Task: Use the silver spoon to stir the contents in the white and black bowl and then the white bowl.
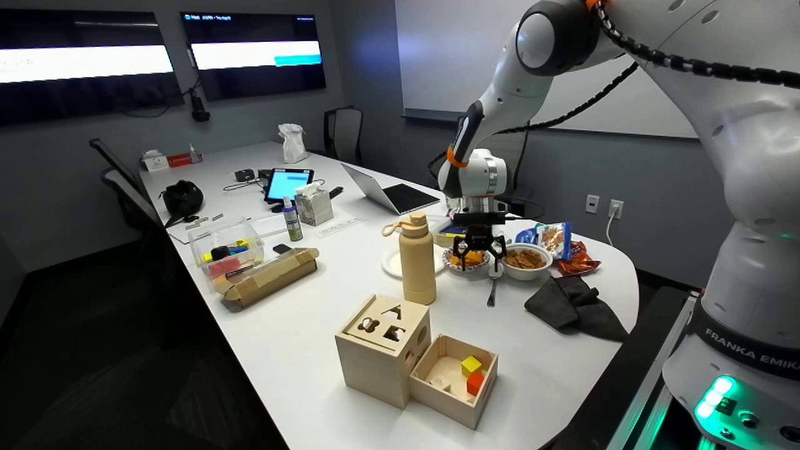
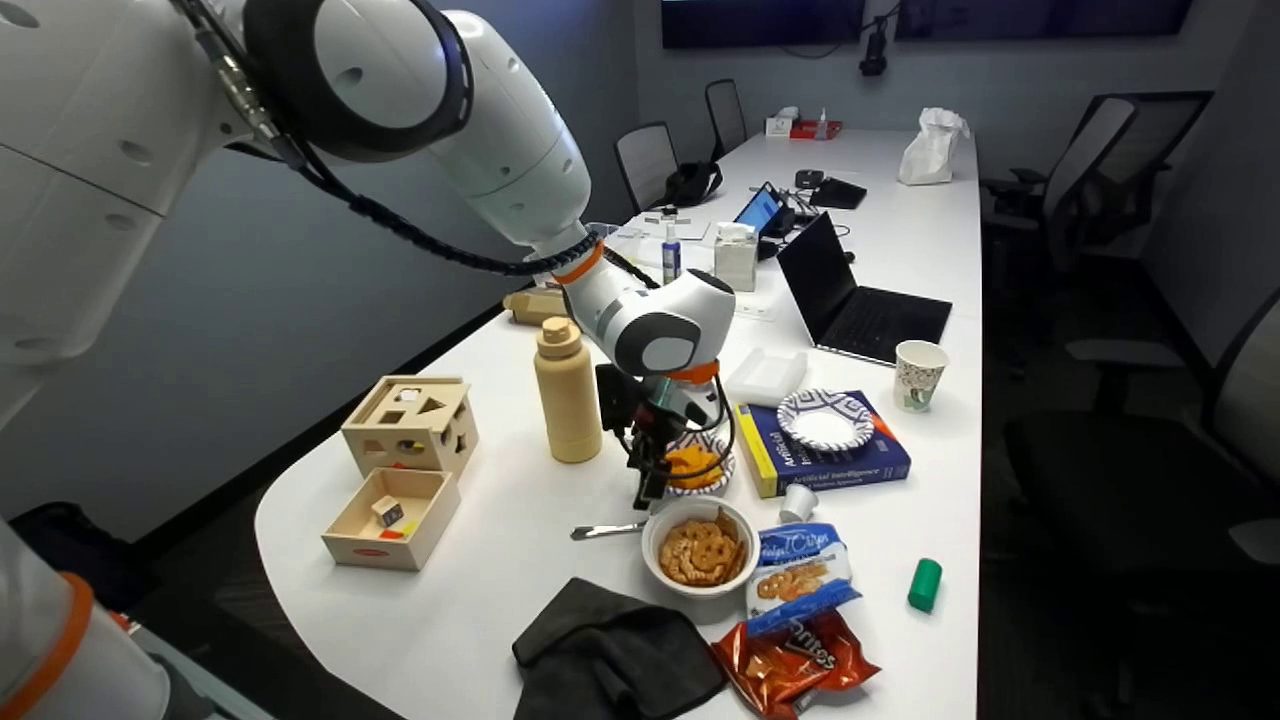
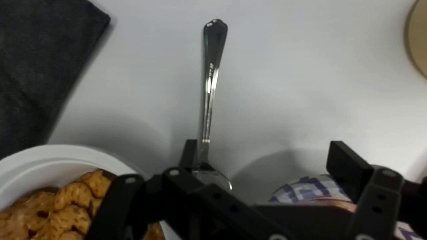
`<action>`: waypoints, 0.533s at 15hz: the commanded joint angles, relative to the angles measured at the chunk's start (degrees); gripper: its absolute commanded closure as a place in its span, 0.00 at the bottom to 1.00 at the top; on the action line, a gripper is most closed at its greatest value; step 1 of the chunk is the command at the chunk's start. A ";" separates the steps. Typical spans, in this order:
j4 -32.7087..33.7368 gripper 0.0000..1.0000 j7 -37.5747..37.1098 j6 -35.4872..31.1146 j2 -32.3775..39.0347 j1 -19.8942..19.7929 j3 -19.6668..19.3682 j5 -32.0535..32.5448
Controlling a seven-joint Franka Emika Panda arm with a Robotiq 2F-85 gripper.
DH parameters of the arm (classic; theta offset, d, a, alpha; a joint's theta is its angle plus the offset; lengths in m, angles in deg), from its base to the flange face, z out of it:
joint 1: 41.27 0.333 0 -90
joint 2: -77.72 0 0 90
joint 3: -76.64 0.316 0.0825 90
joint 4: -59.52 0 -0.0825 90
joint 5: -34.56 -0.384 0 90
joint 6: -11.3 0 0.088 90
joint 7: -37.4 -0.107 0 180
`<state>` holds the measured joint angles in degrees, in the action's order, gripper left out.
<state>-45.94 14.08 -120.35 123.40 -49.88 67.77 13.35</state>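
Long and white, the worktop carries a laptop, a tan bottle and a dark cloth among other things. Spread wide and holding nothing, the fingers come in at the bottom of the wrist view. The silver spoon lies on the worktop, its handle running from lower centre nearly straight up the frame, roughly square to the line along which the fingers would close. Its neck shows just inside the finger nearer the left edge, well apart from the opposite one; whether it touches cannot be told. The white bowl sits lower left, the patterned white and black bowl lower right. A grip on the handle probably needs a shift leftward and up the frame
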 commanded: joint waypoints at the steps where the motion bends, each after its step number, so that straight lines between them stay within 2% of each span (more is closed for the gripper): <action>1: -4.58 0.00 1.35 -2.80 -5.55 0.48 0.97 -0.17; 8: -10.50 0.00 0.45 -9.64 -12.71 2.32 0.66 0.54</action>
